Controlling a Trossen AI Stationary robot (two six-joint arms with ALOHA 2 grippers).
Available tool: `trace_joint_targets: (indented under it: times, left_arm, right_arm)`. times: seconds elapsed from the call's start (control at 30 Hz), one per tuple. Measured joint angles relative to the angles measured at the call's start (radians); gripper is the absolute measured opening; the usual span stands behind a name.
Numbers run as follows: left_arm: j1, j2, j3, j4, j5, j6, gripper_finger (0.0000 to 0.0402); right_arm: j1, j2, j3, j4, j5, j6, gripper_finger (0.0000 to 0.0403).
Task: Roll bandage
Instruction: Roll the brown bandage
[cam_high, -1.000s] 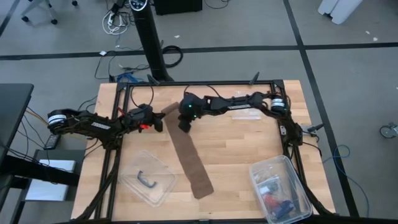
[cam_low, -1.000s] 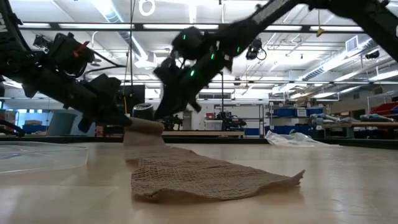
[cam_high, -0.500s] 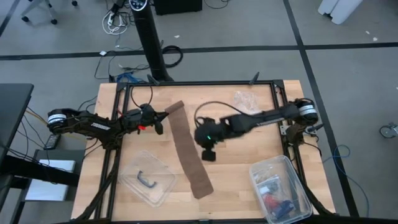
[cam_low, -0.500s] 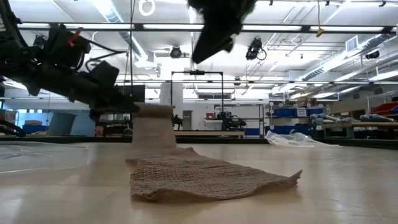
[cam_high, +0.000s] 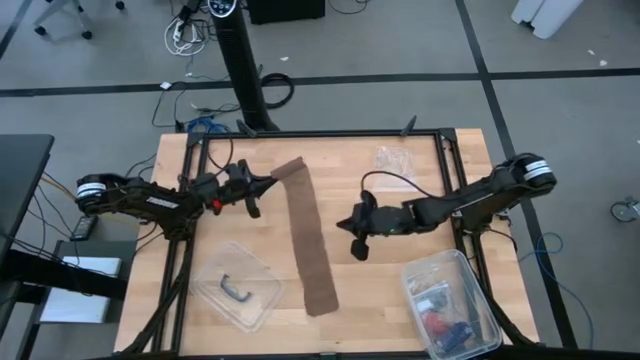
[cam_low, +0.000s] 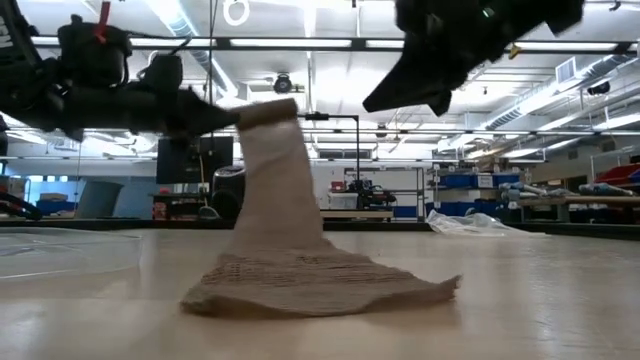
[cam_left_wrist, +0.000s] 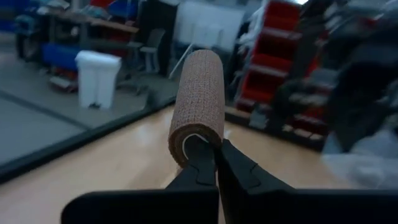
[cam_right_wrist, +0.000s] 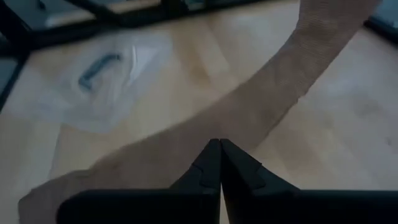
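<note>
Bandage (cam_high: 308, 235) hangs from the left gripper (cam_high: 262, 184), whose fingers clamp its rolled end above the table (cam_high: 400, 270) while the strip trails down across the wood, and the right gripper (cam_high: 356, 243), fingers pressed together, hovers empty beside it.

Even, bright light falls from ceiling lamps (cam_low: 235, 10), which glare in the low view. Shadows on the table (cam_high: 400, 250) are soft. Both wrist views are blurred, most of all the room behind the bandage (cam_left_wrist: 199, 99).

Bandage (cam_high: 309, 235) lies mid-table — left pincer (cam_high: 262, 183) left, right pincer (cam_high: 350, 224) right.
</note>
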Motion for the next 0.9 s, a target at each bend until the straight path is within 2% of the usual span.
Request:
trace_joint_targets:
  times: [0.07,0.2,0.33,0.67,0.8,0.9]
  left_arm:
    - [0.0,0.0,0.045,-0.001,0.035,0.0,0.0]
    - [0.0,0.0,0.155,-0.049,0.114,0.02,0.0]
    - [0.0,0.0,0.304,-0.233,0.169,0.1,0.0]
    - [-0.001,0.0,0.68,-0.938,0.17,0.517,0.0]
    - [-0.023,0.0,0.767,-1.045,0.145,0.662,0.0]
    - [-0.055,0.0,0.801,-1.062,0.087,0.751,0.0]
  right_arm:
    - [-0.013,-0.033,-0.052,0.076,0.0,-0.026,0.0003]
    - [-0.031,-0.094,-0.089,0.114,0.0,-0.046,0.0005]
    - [-0.037,-0.158,-0.089,0.119,-0.022,-0.088,0.0003]
    - [-0.065,-0.379,-0.089,0.082,-0.009,-0.234,0.0036]
    - [-0.135,-0.419,-0.088,0.103,0.013,-0.272,0.006]
    - [-0.2,-0.424,-0.076,0.09,-0.062,-0.274,0.0072]
